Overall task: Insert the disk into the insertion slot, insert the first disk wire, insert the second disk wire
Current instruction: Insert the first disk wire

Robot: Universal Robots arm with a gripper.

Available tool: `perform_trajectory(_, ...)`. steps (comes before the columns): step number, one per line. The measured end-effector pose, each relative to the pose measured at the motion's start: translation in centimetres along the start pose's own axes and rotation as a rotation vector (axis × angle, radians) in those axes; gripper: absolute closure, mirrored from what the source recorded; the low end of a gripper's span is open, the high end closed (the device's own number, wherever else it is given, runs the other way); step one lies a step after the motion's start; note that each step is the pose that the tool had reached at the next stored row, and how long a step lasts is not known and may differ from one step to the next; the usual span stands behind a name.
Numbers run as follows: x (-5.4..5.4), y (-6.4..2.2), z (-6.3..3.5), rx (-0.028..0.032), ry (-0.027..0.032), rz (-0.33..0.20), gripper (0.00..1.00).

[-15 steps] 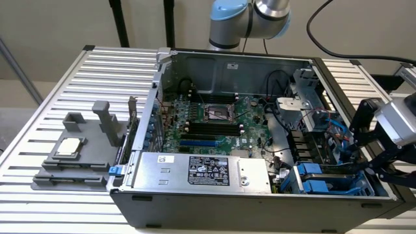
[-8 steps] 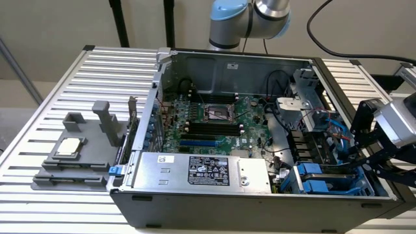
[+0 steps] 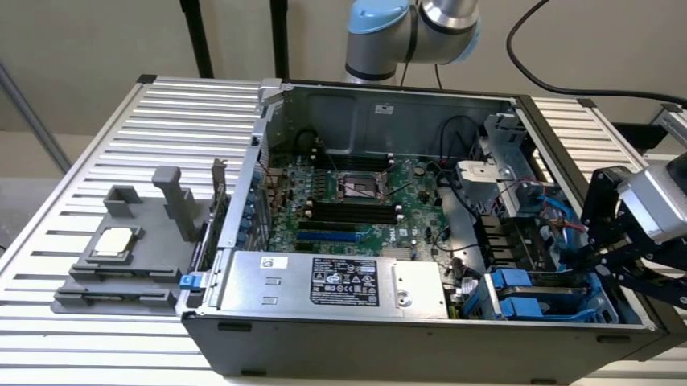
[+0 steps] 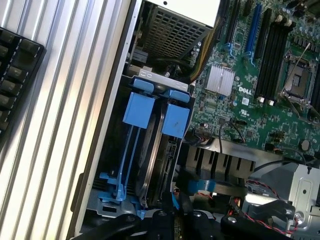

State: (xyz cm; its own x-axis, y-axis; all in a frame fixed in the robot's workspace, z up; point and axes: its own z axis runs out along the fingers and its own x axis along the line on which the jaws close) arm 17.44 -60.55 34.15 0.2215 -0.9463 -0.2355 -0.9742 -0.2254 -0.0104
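Spanning the whole scene, a slatted metal table carries an open computer case, with the robot arm rising behind it. Inside the case, a silver power-supply box lies along the near wall and a green board covers the floor beyond it. On the exterior view's left, a grey fixture rests on the table. A blue drive cage fills the case's near corner on the exterior view's right. There the disk stands edge-on in the insertion slot, between blue rails and under a blue tab. The gripper reaches into the cage at the disk's end, and it is nearly shut. Thin red and blue wires run nearby.
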Motion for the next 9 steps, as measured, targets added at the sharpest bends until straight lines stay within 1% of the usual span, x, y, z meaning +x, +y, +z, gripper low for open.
perform_trajectory(1, 0.0, 0.0, 0.0, 0.0, 0.0, 0.0, 0.8)
perform_trajectory(2, 0.0, 0.0, -0.02, 0.0, 0.0, 0.0, 0.84)
perform_trajectory(5, -0.07, 0.1, -0.18, -0.0001, 0.0001, 0.0, 0.84)
perform_trajectory(6, -0.12, 0.21, -0.26, -0.0002, 0.0003, 0.0, 0.84)
perform_trajectory(9, -0.33, 0.96, -0.39, -0.0006, 0.0024, 0.0, 0.84)
